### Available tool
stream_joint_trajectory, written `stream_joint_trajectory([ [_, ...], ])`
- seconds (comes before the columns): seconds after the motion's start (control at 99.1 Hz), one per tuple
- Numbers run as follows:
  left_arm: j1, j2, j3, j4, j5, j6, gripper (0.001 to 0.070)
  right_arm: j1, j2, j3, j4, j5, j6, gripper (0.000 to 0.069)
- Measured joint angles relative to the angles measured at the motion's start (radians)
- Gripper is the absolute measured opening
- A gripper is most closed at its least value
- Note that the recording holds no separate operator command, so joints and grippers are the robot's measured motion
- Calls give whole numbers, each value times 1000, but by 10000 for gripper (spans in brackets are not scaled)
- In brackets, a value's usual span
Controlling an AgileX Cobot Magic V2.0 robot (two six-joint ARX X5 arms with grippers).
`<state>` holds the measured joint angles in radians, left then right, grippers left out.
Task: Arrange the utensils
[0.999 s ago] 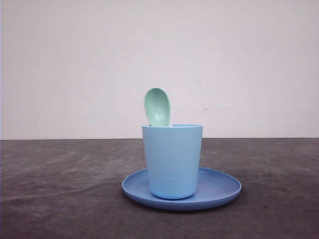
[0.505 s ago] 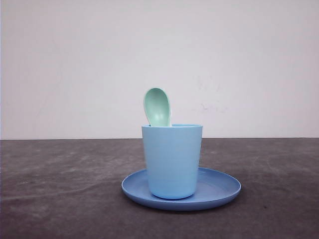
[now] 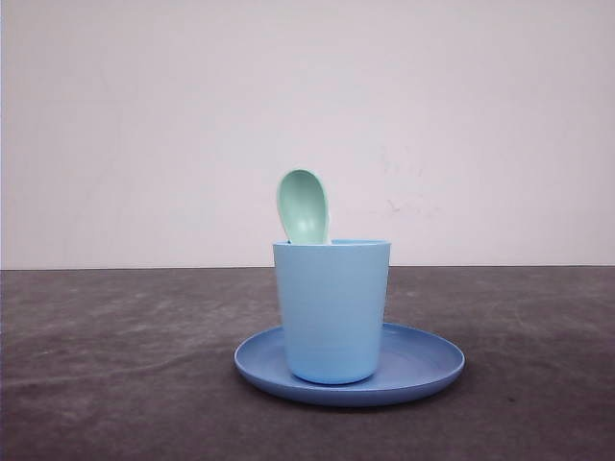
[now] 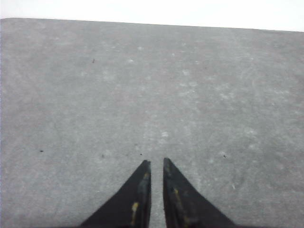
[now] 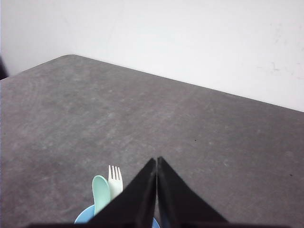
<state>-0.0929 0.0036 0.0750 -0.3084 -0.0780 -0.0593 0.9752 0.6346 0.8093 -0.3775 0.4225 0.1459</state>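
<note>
Looking past your right tool, clenched empty like the left tool, you see the mint-green plastic spoon and white plastic fork standing upright inside the light blue cup, just below it.

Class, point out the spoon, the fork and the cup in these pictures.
mint-green spoon [image 3: 304,206], front view, on its oval bowl above the cup's rim.
white fork [image 5: 114,178], right wrist view, on its tines.
light blue cup [image 3: 332,312], front view, on the middle of its outer wall.
</note>
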Motion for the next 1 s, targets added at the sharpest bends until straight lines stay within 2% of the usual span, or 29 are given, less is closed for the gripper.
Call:
stream_joint_trajectory([
  [0.444,0,0,0,0,0,0,21,0,0,0,0,0,-1,2],
  [0.605,0,0,0,0,0,0,21,-26,-14,0,26,32,-60,2],
  [0.787,0,0,0,0,0,0,21,-213,-39,-1,64,12,-71,2],
  [0.999,0,0,0,0,0,0,21,-502,-67,-113,129,-158,-66,2],
])
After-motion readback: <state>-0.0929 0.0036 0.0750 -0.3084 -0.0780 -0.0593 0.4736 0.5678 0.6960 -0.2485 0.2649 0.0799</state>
